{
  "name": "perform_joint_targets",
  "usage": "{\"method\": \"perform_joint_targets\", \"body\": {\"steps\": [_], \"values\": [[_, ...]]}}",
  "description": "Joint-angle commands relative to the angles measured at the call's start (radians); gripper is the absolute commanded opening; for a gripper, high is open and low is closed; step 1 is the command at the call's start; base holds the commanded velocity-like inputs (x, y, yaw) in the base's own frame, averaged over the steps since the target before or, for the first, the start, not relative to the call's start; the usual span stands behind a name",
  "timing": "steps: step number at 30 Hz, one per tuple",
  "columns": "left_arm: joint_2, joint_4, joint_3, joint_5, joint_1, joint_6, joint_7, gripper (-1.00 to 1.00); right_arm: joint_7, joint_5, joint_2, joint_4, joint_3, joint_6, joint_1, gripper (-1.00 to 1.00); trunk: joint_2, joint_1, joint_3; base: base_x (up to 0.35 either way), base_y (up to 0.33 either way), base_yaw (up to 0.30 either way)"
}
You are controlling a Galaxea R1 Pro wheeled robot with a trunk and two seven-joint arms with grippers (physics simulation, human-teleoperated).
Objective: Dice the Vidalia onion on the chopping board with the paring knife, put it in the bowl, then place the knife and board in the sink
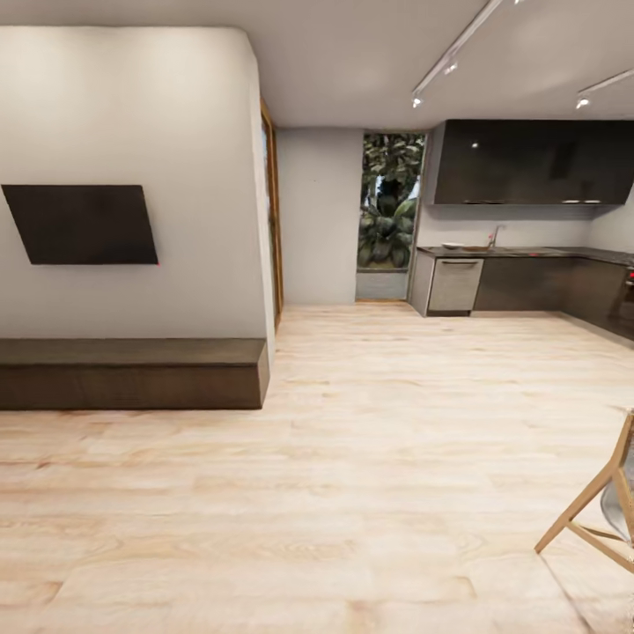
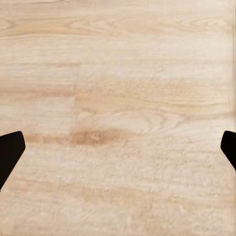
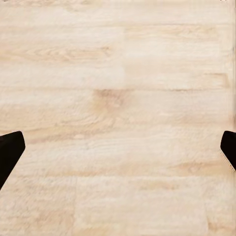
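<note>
No step of the task can be judged as begun: the kitchen is seen far off at about 2 o'clock in the head view, across a wide stretch of pale wooden floor [image 1: 352, 493]. The counter [image 1: 528, 252] is made out as a dark strip above the grey cabinets, and a tap [image 1: 495, 234] with some small pale and brownish shapes beside it can just be discerned, but these are too small to be named; the sink is presumed to lie there, and its contents cannot be told. Nothing can be said of the onion, the bowl, the board or the knife. The left end effector [image 2: 118, 150] is shown with its fingertips spread wide apart over bare floorboards, nothing held; the right end effector [image 3: 118, 150] is likewise parted and empty. A wall-mounted dark screen [image 1: 81, 224] is placed at 10 o'clock, above a low wooden bench [image 1: 132, 373], and part of a wooden chair [image 1: 599, 511] at 4 o'clock. The whole approach, and every handling step, is judged to remain.
</note>
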Motion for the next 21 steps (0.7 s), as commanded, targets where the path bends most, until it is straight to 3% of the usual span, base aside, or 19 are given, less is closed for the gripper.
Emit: {"method": "perform_joint_targets", "body": {"steps": [1, 15, 21], "values": [[0.0, -0.001, 0.0, 0.001, 0.0, -0.002, 0.001, 1.0, 0.0, 0.0, 0.0, 0.001, 0.001, -0.003, -0.001, 1.0, 0.0, 0.001, -0.001, 0.333, 0.0, -0.207], [0.0, -0.001, 0.0, 0.001, 0.0, -0.001, 0.001, 1.0, 0.0, 0.0, 0.0, 0.001, 0.001, -0.003, -0.001, 1.0, 0.0, 0.001, 0.004, 0.333, 0.0, -0.209], [0.0, 0.0, 0.0, 0.001, 0.0, -0.001, 0.001, 1.0, -0.002, 0.0, 0.001, 0.002, 0.001, -0.003, -0.001, 1.0, 0.0, 0.001, 0.004, 0.333, 0.0, -0.093]]}}
